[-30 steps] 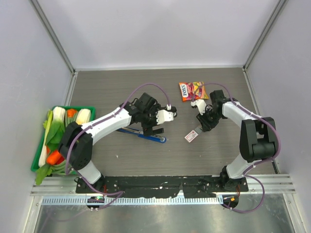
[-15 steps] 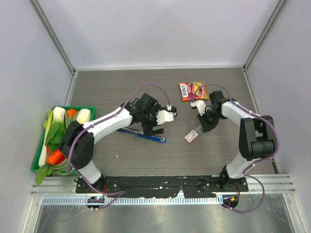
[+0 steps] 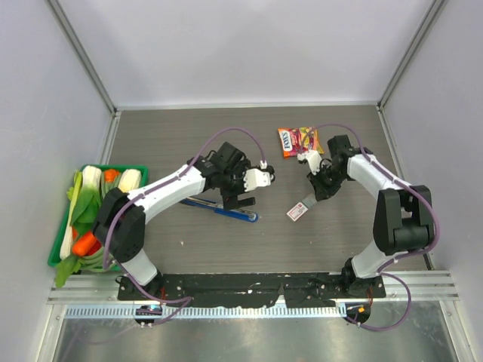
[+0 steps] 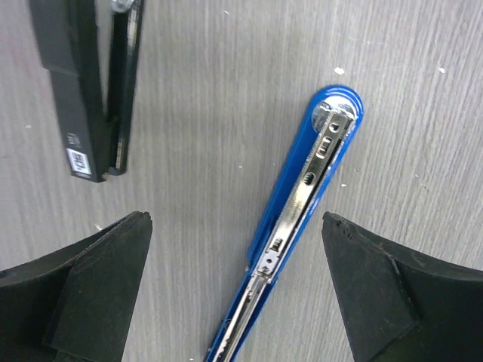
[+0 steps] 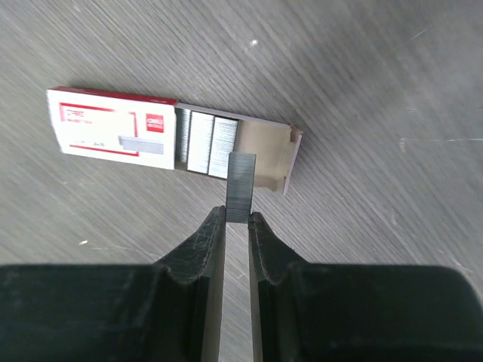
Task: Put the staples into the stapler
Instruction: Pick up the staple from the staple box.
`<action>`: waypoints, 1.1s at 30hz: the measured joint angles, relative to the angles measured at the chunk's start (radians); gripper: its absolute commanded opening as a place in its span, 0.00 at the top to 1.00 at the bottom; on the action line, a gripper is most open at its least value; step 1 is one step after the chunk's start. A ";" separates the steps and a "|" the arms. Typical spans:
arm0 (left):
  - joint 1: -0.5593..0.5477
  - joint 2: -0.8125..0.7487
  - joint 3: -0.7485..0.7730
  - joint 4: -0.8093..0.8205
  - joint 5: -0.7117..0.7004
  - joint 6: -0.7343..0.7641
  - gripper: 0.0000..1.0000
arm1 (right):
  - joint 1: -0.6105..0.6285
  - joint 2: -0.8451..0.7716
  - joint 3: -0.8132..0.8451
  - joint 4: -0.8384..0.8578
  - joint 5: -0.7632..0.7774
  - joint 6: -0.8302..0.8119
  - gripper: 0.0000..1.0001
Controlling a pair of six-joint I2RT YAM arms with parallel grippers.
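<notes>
My left gripper (image 4: 235,220) is open and empty. It hovers over a blue stapler (image 4: 302,219) that lies opened, its metal staple channel facing up. The slim black stapler (image 4: 79,90) lies just beside it, at the upper left of the left wrist view. In the top view the left gripper (image 3: 235,200) is above the blue stapler (image 3: 204,204), and the black stapler is hidden under it. My right gripper (image 5: 238,219) is shut on a grey staple strip (image 5: 241,181), held above the white-and-red staple box (image 5: 113,130). The box's tray is slid open, with more strips (image 5: 205,143) inside.
An orange snack bag (image 3: 299,140) lies behind the right gripper (image 3: 315,188). The staple box (image 3: 299,211) sits at centre right. A green basket of vegetables (image 3: 56,249) stands at the left edge. Grey walls close in the table on three sides.
The right arm has shifted slightly away from the box with the strip pinched. The left arm and both staplers have not visibly moved.
</notes>
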 measured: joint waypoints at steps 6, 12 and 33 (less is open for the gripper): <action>-0.023 -0.029 0.055 -0.005 -0.043 0.031 0.00 | 0.000 -0.071 0.145 -0.113 -0.105 0.016 0.89; -0.099 -0.090 0.067 0.050 -0.151 0.076 0.00 | 0.005 -0.060 0.255 -0.198 -0.284 0.067 0.89; -0.331 -0.008 0.020 0.256 -0.463 0.262 0.17 | 0.098 0.246 0.441 -0.537 -0.774 -0.177 0.89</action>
